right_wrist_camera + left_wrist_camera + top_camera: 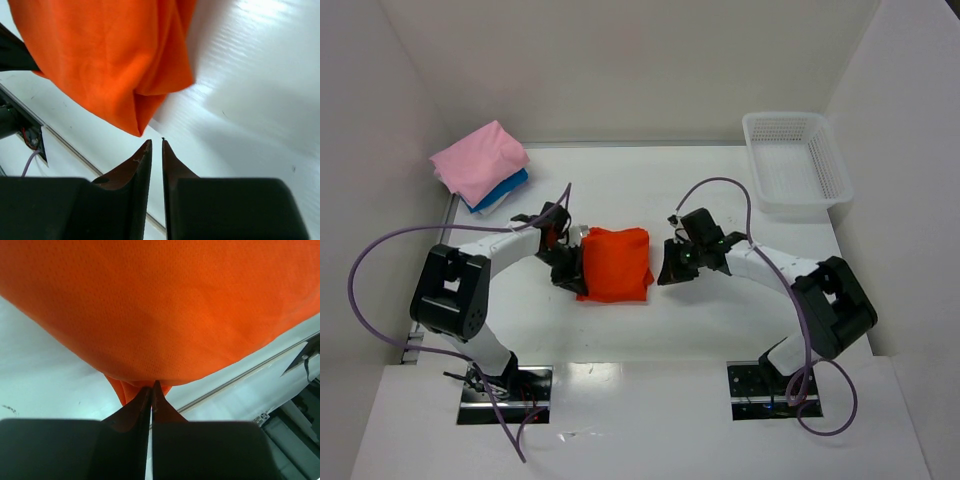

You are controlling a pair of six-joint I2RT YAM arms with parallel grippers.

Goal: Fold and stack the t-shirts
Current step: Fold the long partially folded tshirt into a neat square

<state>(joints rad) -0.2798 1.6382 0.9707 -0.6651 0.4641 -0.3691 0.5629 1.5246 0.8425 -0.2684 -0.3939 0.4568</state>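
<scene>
A bright orange t-shirt [615, 262] lies folded into a small rectangle at the middle of the table. My left gripper [570, 270] is at its left edge. In the left wrist view its jaws [151, 385] are pressed together on a fold of the orange cloth [160, 305], which bulges over them. My right gripper [665, 272] is just off the shirt's right edge. Its jaws [156, 142] stand a narrow slit apart with only table between them, and the orange corner [110, 60] hangs just beyond the tips. A folded pink t-shirt [480, 160] lies on a blue one [505, 190] at the back left.
A white mesh basket [840, 170] stands at the back right corner. White walls close in the table on the left, back and right. Purple cables loop off both arms.
</scene>
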